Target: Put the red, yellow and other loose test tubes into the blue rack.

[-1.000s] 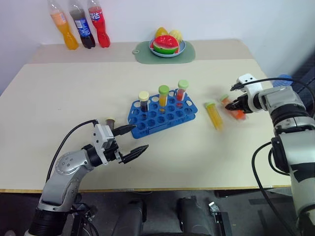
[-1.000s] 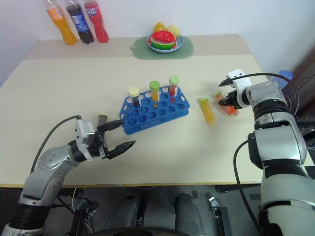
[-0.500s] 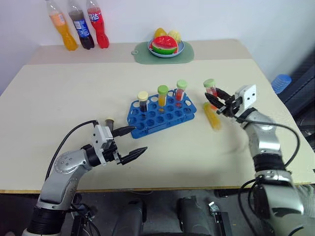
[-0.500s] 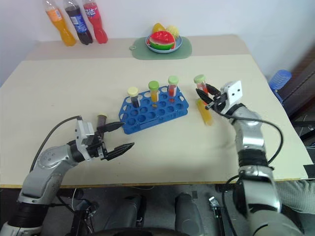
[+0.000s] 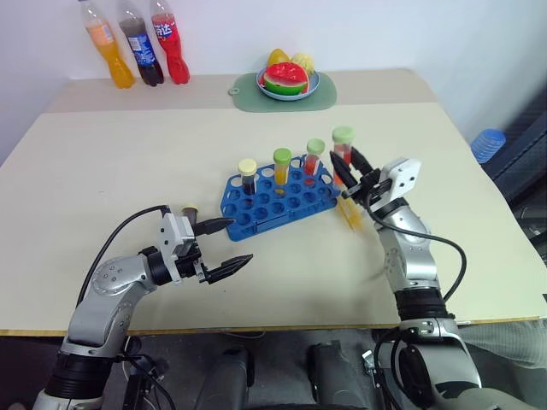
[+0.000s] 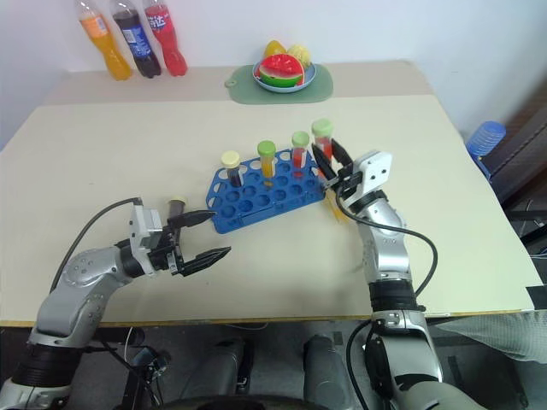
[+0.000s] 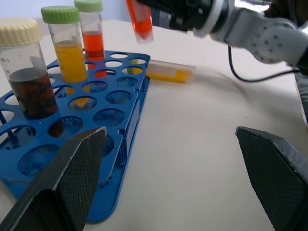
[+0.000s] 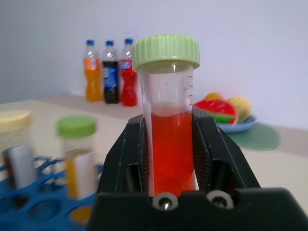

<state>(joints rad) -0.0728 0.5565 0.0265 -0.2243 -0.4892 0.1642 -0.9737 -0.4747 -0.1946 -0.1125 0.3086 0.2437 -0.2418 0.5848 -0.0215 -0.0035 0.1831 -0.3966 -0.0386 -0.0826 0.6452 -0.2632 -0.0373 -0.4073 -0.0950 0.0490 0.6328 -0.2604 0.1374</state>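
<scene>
The red test tube (image 8: pixel 168 144) stands almost straight up in the right pincer (image 5: pixel 352 175), green cap on top and round bottom pointing down. Its long side runs up and down, leaning just a little. The pincer is squeezed shut on the tube's middle. It hangs in the air just past the right end of the blue rack (image 5: pixel 282 198), close to the red tube already standing there.

What could go wrong? The tube's bottom could miss a hole and bump the rack's top. That could push the light rack along the desk (image 5: pixel 102 162), or tip the three tubes inside it. The lean could also make the tube catch on a hole's edge (it should go in straight). If the pincer lets go too high, the tube may drop and bounce.

The yellow test tube (image 5: pixel 352 213) lies flat on the desk just beside the rack, under the right arm. Its long side points away from the robot. The arm could knock it and make it roll.

The left pincer (image 5: pixel 224 246) is wide open and holds nothing, near the rack's front corner.
</scene>
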